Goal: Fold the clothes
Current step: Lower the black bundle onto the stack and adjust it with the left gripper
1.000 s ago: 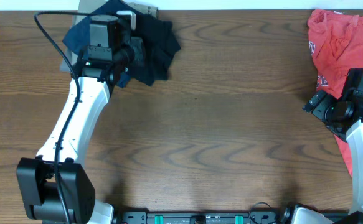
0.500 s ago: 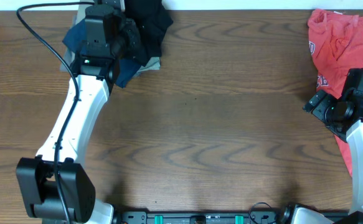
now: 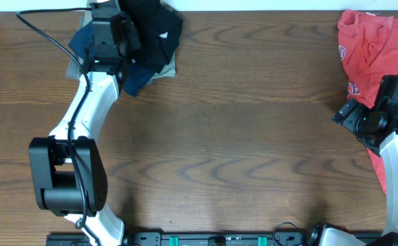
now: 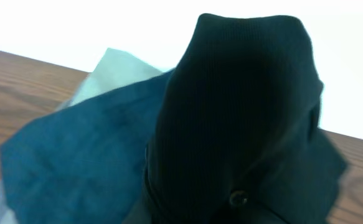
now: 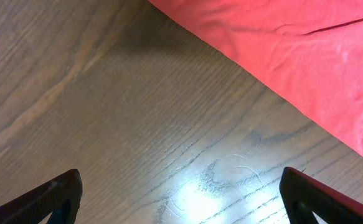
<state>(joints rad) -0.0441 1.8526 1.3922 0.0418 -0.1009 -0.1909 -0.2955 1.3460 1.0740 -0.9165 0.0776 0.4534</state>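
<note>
Has pulled the black T-shirt toward the far edge within the last second, using the left end effector, clamped almost fully shut on a bunch of the cloth. Cannot see the fingers themselves in the left wrist view: buried under the dark knit draped over them. Was already held up off the table a second ago; now gathered into a tall hump at the far-left corner of the surface.

Has uncovered more of the navy blue folded garment and a strip of the khaki-tan folded garment beneath, both left lying in place.

On the right, no change to report: right end effector spread as wide as it goes, holding nothing, hovering over bare wood just beside the red garment.

Points, most likely, to the shirt being laid onto the pile with the other two, with folding itself not begun: crumpled, not flat. Would next call for letting go of it on top of the pile. Worth watching for a snag on the navy piece lying right under the hanging cloth.
</note>
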